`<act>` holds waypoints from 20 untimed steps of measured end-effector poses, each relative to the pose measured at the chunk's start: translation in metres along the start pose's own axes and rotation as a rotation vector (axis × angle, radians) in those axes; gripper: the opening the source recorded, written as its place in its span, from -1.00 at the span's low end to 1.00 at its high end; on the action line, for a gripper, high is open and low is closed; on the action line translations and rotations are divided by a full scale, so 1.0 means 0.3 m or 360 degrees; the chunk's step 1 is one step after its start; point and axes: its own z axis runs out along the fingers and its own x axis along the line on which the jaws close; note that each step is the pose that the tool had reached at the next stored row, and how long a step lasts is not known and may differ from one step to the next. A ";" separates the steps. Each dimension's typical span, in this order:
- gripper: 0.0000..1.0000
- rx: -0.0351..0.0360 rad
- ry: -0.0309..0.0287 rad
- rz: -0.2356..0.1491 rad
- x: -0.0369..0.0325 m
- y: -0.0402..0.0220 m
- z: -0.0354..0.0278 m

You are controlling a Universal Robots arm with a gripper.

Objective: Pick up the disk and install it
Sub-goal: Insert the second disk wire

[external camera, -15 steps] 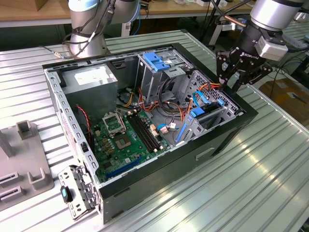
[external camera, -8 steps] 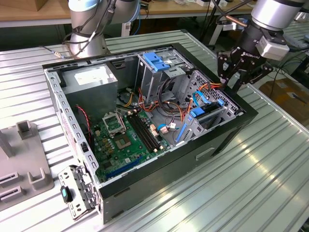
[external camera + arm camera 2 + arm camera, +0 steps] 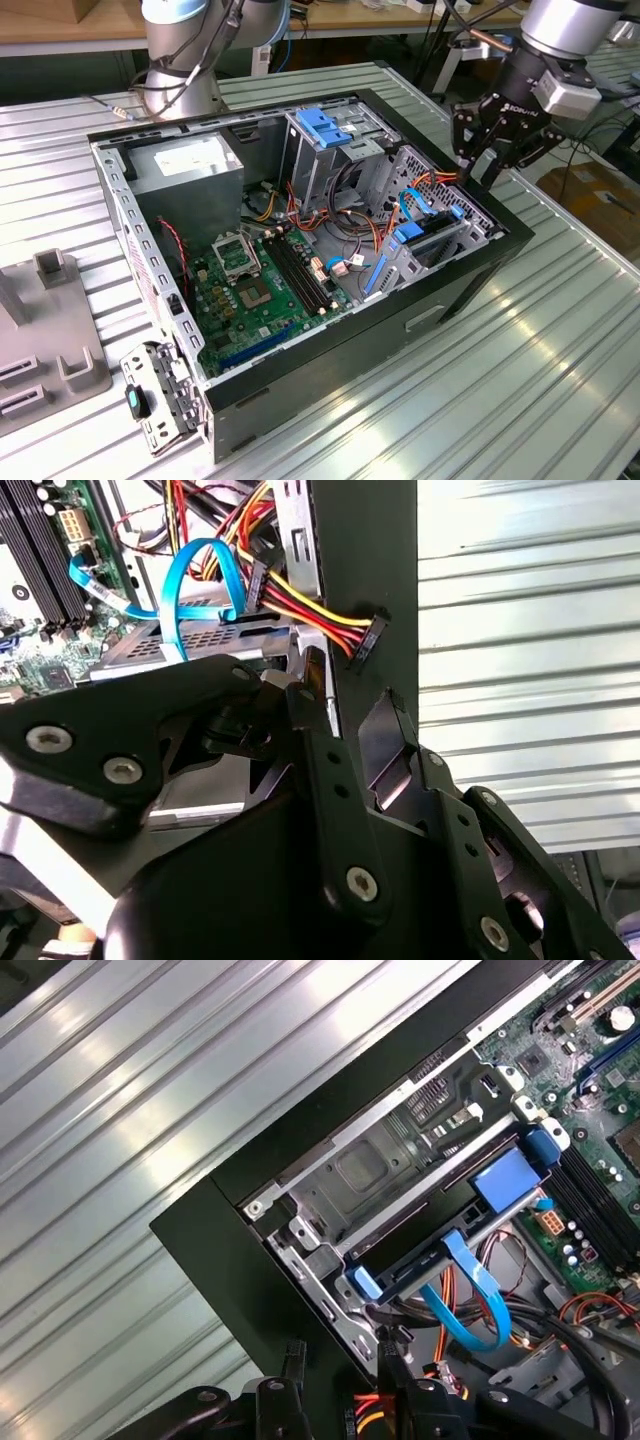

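Ribbed metal desk carries an open computer case, and the pincer hangs over its far corner, holding nothing.

From the exterior view, the disk, blue-framed, sits slotted in the drive cage at the case's right end, a blue cable looping above it; the pincer's black fingers stand slightly parted just above the case rim. In the second wrist view, the pincer straddles the case's black wall, fingers apart, beside a red-and-yellow wire plug. In the first wrist view, the disk lies in its bay behind the blue latch.
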 end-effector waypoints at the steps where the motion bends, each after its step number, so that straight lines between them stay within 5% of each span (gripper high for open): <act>1: -0.17 0.0000 0.00002 -0.0010 -0.003 -0.005 0.000; 8: -0.17 0.0003 0.00000 -0.0050 0.001 -0.031 0.000; 11: -0.17 0.0012 -0.00059 -0.0067 0.000 -0.035 0.000; 20: -0.17 0.0012 -0.00058 -0.0068 0.000 -0.035 0.000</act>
